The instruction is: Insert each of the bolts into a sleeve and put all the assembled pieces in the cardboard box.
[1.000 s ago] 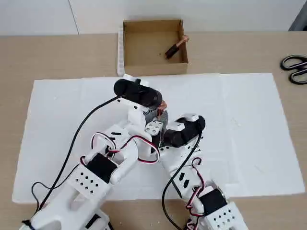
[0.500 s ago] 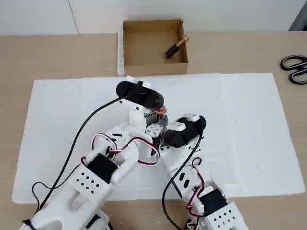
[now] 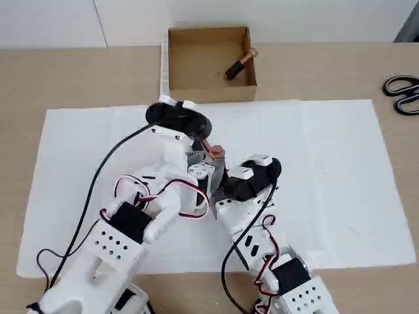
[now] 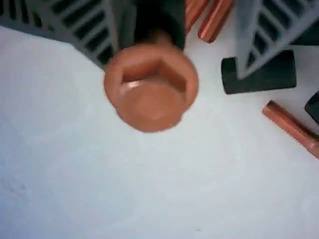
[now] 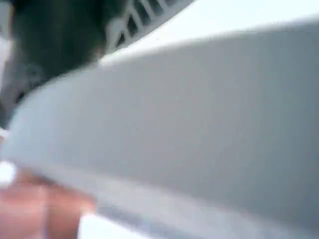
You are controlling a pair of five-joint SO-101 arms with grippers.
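My left gripper (image 4: 159,45) is open around a black sleeve (image 4: 155,17) with a copper bolt (image 4: 151,92) in it, the bolt's hex head facing the camera. From above, the right gripper holds the copper bolt (image 3: 213,150) over the middle of the white sheet (image 3: 327,163). Loose copper bolts (image 4: 291,127) and a black sleeve (image 4: 259,74) lie on the sheet beneath. The right arm (image 3: 254,178) sits close beside the left one, its gripper hidden under the left arm. The cardboard box (image 3: 175,65) at the back holds one assembled piece (image 3: 238,63).
Scissors (image 3: 402,91) lie on the wooden table at the far right. A white strip (image 3: 163,72) leans along the box's left side. The two arms crowd together mid-sheet, with bare sheet to both sides. A grey surface (image 5: 199,124) sits close across the right wrist view.
My left arm has swung a little to the left and toward the box, leaving the bolt with the right gripper. The right arm has stayed put.
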